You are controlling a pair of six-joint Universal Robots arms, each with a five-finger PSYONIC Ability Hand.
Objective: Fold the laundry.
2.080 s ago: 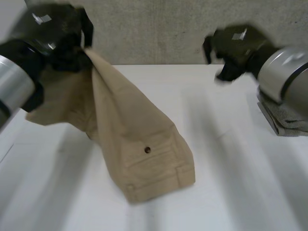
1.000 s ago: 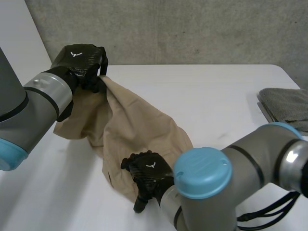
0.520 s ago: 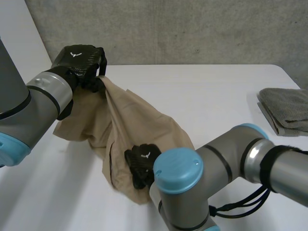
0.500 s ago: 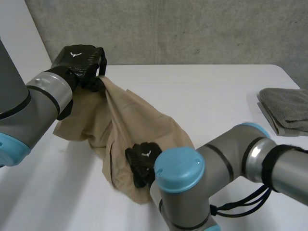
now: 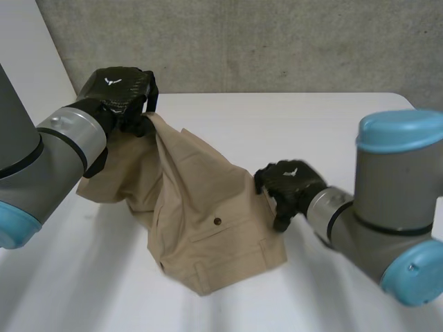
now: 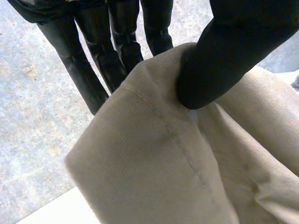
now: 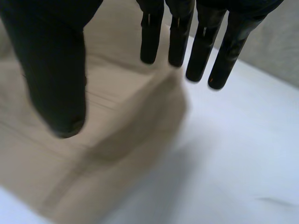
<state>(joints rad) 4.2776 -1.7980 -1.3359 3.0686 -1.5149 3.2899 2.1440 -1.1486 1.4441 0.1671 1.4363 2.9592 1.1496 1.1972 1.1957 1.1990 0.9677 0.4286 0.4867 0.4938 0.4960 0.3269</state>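
Hanging from left hand (image 5: 119,91), tan trousers (image 5: 201,207)

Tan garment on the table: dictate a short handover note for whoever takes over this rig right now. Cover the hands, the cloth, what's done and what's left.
Left hand: shut on the tan garment. It pinches an upper edge between thumb and fingers and holds it above the white table.
Right hand: open, fingers straight, at the garment's side edge near its low end. It holds nothing.
Garment: hangs from the left hand in a bunched slope, with its low end resting on the table.
Done: one edge lifted, no fold made yet.
Left: probably take the free edge with the right hand, spread the garment flat, then fold.
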